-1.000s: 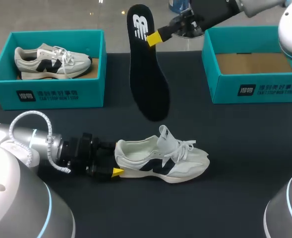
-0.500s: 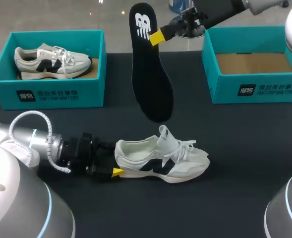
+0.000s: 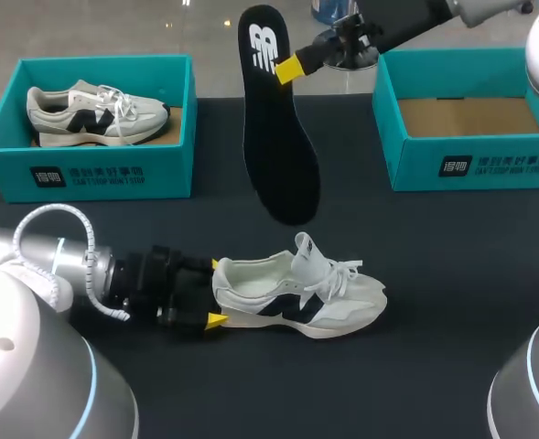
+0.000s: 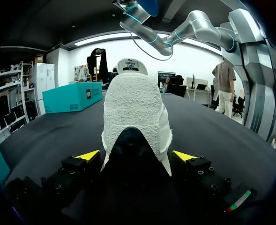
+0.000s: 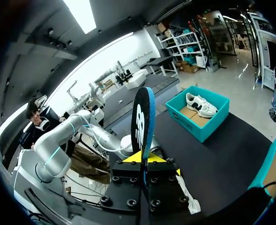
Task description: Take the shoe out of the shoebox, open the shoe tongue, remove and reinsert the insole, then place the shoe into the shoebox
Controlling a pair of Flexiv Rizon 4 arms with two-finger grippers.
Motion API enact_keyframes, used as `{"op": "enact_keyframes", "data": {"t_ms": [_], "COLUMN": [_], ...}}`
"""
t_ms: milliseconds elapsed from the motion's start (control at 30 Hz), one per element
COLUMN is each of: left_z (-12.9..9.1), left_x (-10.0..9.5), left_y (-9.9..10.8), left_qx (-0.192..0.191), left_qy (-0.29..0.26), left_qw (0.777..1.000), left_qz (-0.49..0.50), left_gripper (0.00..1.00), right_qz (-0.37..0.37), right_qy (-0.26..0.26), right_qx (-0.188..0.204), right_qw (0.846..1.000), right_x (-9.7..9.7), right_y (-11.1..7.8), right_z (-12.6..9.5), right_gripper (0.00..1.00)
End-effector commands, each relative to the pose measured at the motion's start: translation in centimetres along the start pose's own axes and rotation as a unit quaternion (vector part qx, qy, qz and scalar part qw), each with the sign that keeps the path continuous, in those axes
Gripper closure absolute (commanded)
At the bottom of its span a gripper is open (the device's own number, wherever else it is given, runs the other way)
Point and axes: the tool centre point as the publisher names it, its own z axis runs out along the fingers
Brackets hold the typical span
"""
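The white shoe (image 3: 298, 294) with a black mark lies on its sole mid-table, toe to the right. My left gripper (image 3: 213, 293) stands open at its heel, one yellow-tipped finger on either side. In the left wrist view the heel (image 4: 135, 117) fills the space between the spread fingertips (image 4: 87, 155) of my left gripper (image 4: 135, 156). The black insole (image 3: 278, 137) hangs upright in the air above the shoe, and my right gripper (image 3: 288, 69) is shut on its upper part. In the right wrist view the insole (image 5: 143, 115) rises edge-on from my right gripper (image 5: 142, 158).
A teal shoebox (image 3: 86, 174) at the back left holds a second white shoe (image 3: 95, 112). Another teal shoebox (image 3: 470, 165) at the back right shows only its cardboard floor. The black tabletop (image 3: 415, 247) stretches between them.
My left gripper's fingers have spread wider at the shoe's heel. The right gripper carried the insole slightly to the right, then held still.
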Motion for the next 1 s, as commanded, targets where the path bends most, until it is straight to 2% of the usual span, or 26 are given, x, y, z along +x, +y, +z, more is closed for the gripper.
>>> {"op": "enact_keyframes", "data": {"t_ms": [33, 167, 367, 500, 600, 767, 1000], "left_z": [-0.9, -1.5, -3.5, -5.8, -7.0, -7.6, -7.5], "left_x": [0.8, 0.8, 0.8, 0.3, 0.5, 1.0, 1.4], "left_y": [-1.0, -1.0, -1.2, -2.5, -4.1, -5.6, -6.3], "left_qx": [-0.017, -0.027, -0.091, -0.144, -0.186, -0.246, -0.28], "left_qy": [-0.012, -0.012, -0.008, -0.015, 0.008, 0.057, 0.072], "left_qw": [1.0, 0.999, 0.995, 0.988, 0.981, 0.967, 0.957], "left_qz": [0.013, 0.018, 0.043, 0.06, 0.059, 0.026, 0.02], "left_gripper": [0.0, 0.0, 0.0, 0.0, 0.0, 0.0, 0.0], "right_qz": [0.0, 0.0, 0.0, 0.0, 0.0, 0.0, 0.0], "right_qy": [-0.001, -0.001, -0.001, -0.001, -0.001, -0.001, -0.001], "right_qx": [0.001, 0.001, 0.001, 0.001, 0.001, 0.001, 0.001], "right_qw": [1.0, 1.0, 1.0, 1.0, 1.0, 1.0, 1.0], "right_x": [0.0, 0.0, 0.0, 0.0, 0.0, 0.0, 0.0], "right_y": [0.1, 0.1, 0.1, 0.1, 0.1, 0.1, 0.1], "right_z": [0.2, 0.2, 0.2, 0.2, 0.2, 0.2, 0.2], "right_gripper": [1.0, 1.0, 1.0, 1.0, 1.0, 1.0, 1.0]}}
